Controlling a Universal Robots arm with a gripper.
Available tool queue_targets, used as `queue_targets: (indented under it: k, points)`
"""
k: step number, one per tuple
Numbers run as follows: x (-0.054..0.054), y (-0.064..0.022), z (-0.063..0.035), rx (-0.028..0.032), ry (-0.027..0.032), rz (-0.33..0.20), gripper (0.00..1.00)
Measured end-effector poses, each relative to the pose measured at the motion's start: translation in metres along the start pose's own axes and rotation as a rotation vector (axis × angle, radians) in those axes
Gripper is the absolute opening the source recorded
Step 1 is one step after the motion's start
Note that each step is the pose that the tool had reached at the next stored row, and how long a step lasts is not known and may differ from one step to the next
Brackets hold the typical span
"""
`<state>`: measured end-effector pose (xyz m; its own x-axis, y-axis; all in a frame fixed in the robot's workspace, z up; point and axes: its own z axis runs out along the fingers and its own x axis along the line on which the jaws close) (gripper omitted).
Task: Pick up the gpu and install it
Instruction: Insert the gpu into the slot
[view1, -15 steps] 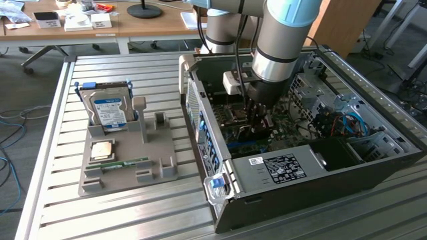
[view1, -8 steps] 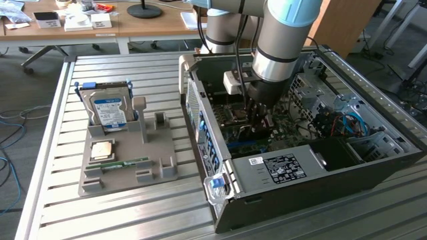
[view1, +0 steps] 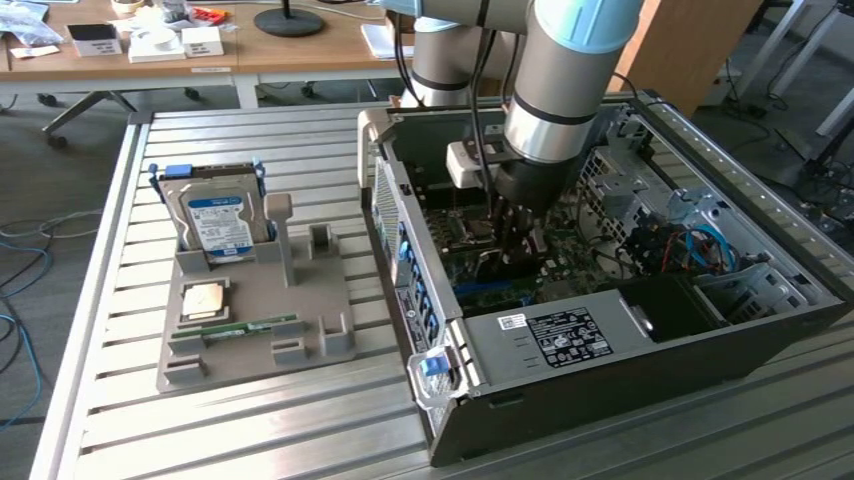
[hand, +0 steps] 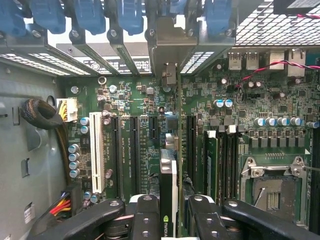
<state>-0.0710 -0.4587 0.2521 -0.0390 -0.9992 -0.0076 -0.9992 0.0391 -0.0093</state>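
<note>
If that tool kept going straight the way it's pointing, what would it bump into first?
The tool grips the gpu edge-on, pointing at the green motherboard. Going straight on, the card's edge would likely meet the board first, among its black slots; which slot is hard to judge.

The worktop (view1: 267, 430) and the opened computer case (view1: 667, 390) are taken in from above and at some distance in the exterior view. From the wrist, the motherboard (hand: 140, 100) is faced closely past the jaws; the case interior is shared.
</note>
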Motion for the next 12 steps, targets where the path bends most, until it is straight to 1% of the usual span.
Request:
queue_targets:
  k: [12]
  points:
    - [-0.0004, 0.0004, 0.0028, -0.0001, 0.0001, 0.000, 0.27]
